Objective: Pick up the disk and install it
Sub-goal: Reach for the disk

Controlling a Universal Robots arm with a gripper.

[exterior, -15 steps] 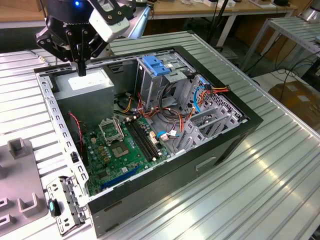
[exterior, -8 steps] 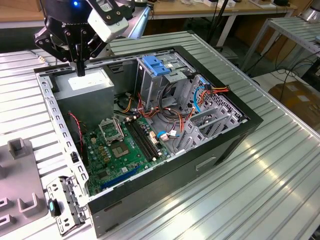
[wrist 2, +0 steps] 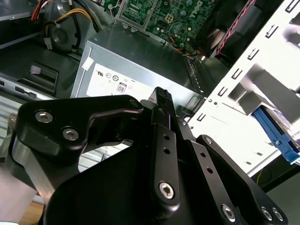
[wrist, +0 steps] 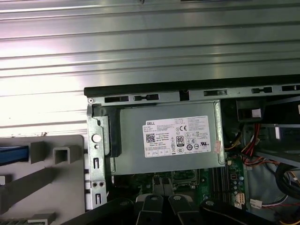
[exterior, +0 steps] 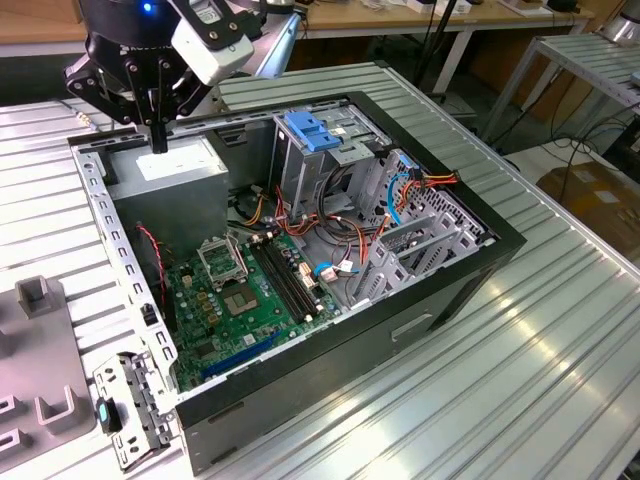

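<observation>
black gripper (wrist 2: 159, 95) linkage in foreground, fingertips pressed together, hanging over the grey power supply box (wrist 2: 140, 58) near its white label (wrist 2: 110, 82). green motherboard (wrist 2: 164, 14) lies beyond the box. perforated metal case wall (wrist 2: 243, 93) runs alongside; blue plastic part (wrist 2: 276, 133) on its outer side.

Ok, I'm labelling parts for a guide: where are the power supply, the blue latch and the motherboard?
power supply (wrist: 174, 138), first wrist view, on its white label.
blue latch (exterior: 312, 133), exterior view, middle of its top face.
motherboard (exterior: 238, 300), exterior view, green board near the central chip.
</observation>
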